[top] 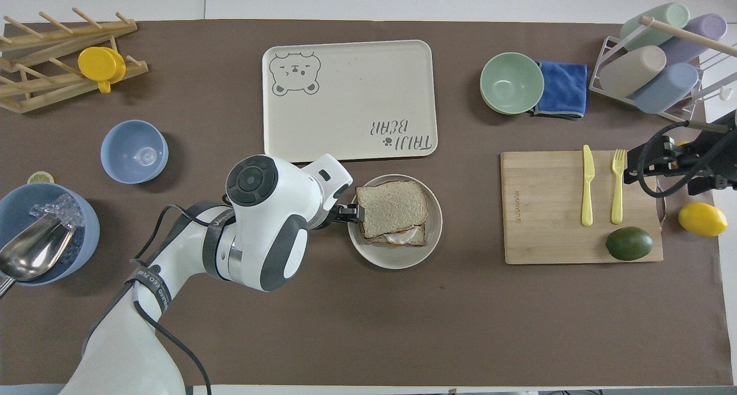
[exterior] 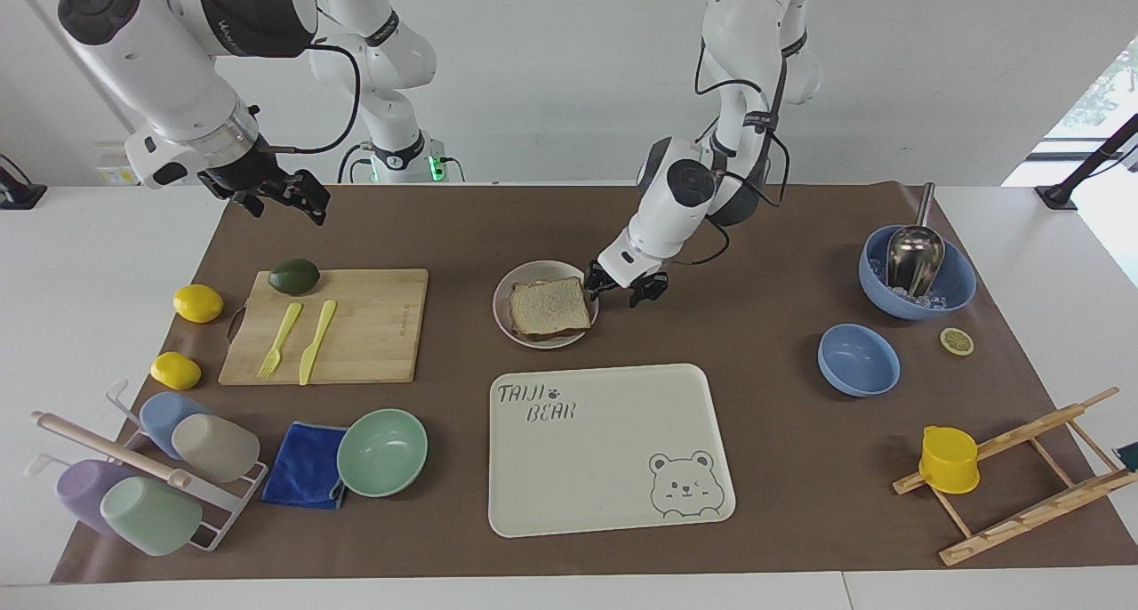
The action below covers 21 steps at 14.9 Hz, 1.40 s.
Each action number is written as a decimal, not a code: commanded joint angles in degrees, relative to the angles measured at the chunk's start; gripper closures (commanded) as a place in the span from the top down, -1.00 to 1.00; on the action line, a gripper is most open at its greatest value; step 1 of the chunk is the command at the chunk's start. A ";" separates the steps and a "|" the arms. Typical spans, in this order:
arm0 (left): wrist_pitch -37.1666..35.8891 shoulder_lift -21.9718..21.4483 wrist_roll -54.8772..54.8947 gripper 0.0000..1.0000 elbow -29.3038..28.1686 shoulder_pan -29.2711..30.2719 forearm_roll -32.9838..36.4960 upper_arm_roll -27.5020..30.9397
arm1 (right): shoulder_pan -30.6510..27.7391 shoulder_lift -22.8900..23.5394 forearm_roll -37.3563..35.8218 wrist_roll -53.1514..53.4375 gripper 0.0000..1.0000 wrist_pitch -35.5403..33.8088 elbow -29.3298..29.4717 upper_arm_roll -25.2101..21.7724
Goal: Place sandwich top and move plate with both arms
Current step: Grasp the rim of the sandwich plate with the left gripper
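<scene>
The sandwich top point(exterior: 549, 306) lies flat on a stacked sandwich on the plate point(exterior: 533, 270) in the middle of the mat. In the overhead view a bit of fried egg peeks out under the sandwich top point(top: 391, 208), nearer the robots, and the plate's rim point(top: 391, 259) shows around it. My left gripper point(exterior: 620, 287) is open and low at the plate's rim on the left arm's side; it also shows in the overhead view point(top: 350, 212). I cannot tell whether it touches the rim. My right gripper point(exterior: 277, 197) is open and empty, raised over the mat's edge by the cutting board point(exterior: 329, 325).
The bear-print tray point(exterior: 605, 450) lies just farther from the robots than the plate. The cutting board carries an avocado point(exterior: 294, 276), fork and knife. Two lemons, a mint bowl point(exterior: 382, 452), blue cloth and cup rack sit at the right arm's end; blue bowls point(exterior: 858, 359) and a wooden rack at the left arm's.
</scene>
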 commanded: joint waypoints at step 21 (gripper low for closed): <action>1.68 0.28 -1.36 -1.00 -0.63 -1.01 -5.58 1.05 | -1.47 0.99 -1.53 -6.74 1.00 0.37 2.40 0.81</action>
